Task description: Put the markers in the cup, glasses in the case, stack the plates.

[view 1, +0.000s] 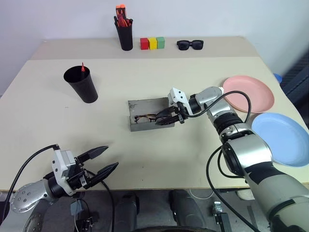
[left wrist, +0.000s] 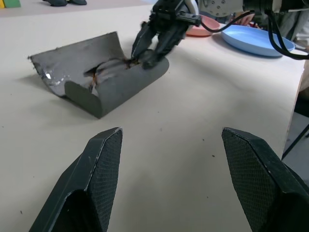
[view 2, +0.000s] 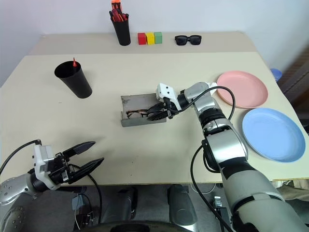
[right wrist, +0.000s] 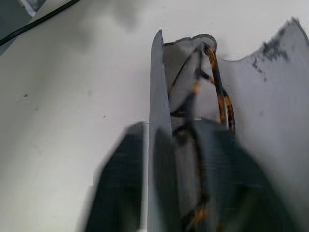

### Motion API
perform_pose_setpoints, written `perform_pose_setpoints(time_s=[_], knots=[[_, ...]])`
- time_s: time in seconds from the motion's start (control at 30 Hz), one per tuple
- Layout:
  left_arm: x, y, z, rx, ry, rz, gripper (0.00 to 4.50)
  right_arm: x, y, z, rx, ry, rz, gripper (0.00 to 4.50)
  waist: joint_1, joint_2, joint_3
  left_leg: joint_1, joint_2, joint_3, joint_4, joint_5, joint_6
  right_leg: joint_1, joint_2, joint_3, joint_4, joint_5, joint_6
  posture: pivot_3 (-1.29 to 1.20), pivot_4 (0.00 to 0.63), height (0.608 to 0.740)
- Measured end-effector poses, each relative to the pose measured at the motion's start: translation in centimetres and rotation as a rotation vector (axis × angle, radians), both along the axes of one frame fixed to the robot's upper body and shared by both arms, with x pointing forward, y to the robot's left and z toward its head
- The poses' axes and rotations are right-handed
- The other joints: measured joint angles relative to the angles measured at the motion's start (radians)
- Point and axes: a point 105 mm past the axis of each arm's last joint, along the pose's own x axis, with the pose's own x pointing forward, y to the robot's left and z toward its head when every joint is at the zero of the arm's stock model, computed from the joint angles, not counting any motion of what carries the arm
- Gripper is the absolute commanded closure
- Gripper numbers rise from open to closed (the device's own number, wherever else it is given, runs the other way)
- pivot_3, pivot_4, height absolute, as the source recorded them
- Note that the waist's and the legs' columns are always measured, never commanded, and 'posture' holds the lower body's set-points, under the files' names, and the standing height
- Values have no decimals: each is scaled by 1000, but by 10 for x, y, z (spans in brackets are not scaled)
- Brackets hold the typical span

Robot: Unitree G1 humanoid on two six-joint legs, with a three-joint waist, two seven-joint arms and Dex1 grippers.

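Glasses (view 2: 137, 113), thin dark frame with amber spots, lie lengthwise inside the grey case (view 2: 130, 102); my right gripper (view 2: 158, 113) fingers straddle its front wall, spread; left gripper (view 2: 91, 154) released.

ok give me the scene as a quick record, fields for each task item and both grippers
glasses: lying in the open case
case: grey, lid open, mid-table
right gripper: at the case's end by the glasses, jaws apart
left gripper: open, at the table's near edge, holding nothing
cup: black, far left side of table, a red marker tip sticking out
plates: pink and blue side by side on the right, not stacked
other: pen holder, three coloured blocks, sunglasses along the back
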Motion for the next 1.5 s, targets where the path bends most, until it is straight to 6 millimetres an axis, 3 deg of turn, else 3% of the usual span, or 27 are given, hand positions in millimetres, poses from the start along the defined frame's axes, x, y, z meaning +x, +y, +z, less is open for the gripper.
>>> perform_pose_setpoints(time_s=[0.07,0.27,0.43,0.5,0.6,0.77,0.93,1.07,1.33,1.5], knots=[[1,0,1,0,-4,2,1139,0,0,0,3,2,-5,114,0,0,0,0,0,0,0,0,0,0,0,0,0,0,0,0,150,740],[15,0,11,-35,-43,53,1139,10,1,24,191,41,-104,114,3,0,0,1,0,0,0,0,0,2,0,0,0,0,0,0,150,740],[37,8,36,-97,-120,139,1139,16,-10,81,402,-9,-171,114,3,0,0,1,0,-1,0,0,0,2,0,0,-1,0,0,0,150,740],[44,12,39,-103,-124,163,1139,15,-24,90,432,-52,-216,114,7,0,0,1,0,-1,0,0,0,3,0,-1,-2,0,0,0,150,740],[52,16,36,-107,-110,185,1933,11,-41,80,436,-55,-295,0,4,0,0,1,0,-1,-1,0,0,3,0,0,-2,0,0,0,150,740],[70,18,28,-95,-66,185,4463,-3,-77,41,433,-39,-517,0,7,1,0,1,0,0,0,0,0,3,0,0,-2,0,0,0,150,740],[100,18,31,-62,-96,254,4463,-11,-90,42,446,-155,-659,0,4,1,0,2,0,-1,0,0,0,3,1,0,-1,0,0,0,150,740],[116,22,22,0,-106,341,4463,-19,-97,28,425,-184,-758,0,5,1,0,2,0,0,0,0,0,3,0,1,-2,0,1,0,150,740],[148,22,4,102,-43,468,4463,-53,-111,-12,280,-161,-757,0,28,1,0,2,0,0,1,0,0,5,0,0,-3,0,1,0,150,740],[167,30,1,125,24,560,4463,-69,-119,-10,286,-168,-735,0,28,0,0,2,0,-1,1,0,0,5,0,0,-3,0,1,0,150,740]])
